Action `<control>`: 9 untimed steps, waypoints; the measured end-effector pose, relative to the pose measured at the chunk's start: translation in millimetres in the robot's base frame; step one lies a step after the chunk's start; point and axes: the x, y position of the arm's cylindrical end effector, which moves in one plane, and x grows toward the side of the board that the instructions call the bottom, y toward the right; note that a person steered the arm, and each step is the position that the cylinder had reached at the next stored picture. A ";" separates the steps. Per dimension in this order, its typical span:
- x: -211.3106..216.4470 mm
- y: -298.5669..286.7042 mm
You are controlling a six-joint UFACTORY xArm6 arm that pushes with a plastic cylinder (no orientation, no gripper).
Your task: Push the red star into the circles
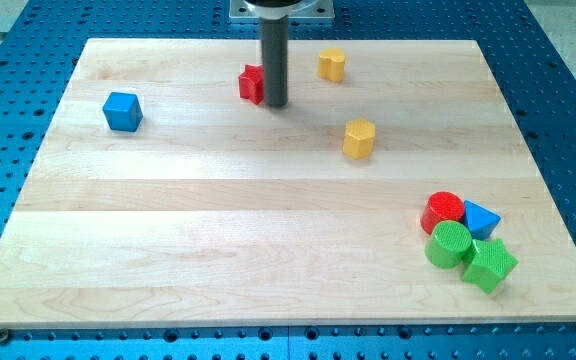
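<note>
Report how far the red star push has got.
Done: nothing visible yet; the red star sits near the view's top, far from the red circle and green circle at the view's lower right. In hand: my tip stands against the star's right side, partly hiding it. Left: the whole push, probably after getting round to the star's upper left.

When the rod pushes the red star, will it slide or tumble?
Probably slide: the red star sits low and flat on the smooth wooden board. It may spin, since my tip touches its right side and its edges look uneven.
</note>
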 end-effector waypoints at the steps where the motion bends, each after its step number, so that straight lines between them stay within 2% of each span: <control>1: -33.4 -18.1; 3: -44.3 -71.6; 4: 46.9 -89.0; 5: 44.4 -94.3; 6: 27.7 -134.6; 7: 97.5 -145.7; 8: 175.8 -94.3; 9: 224.3 -60.0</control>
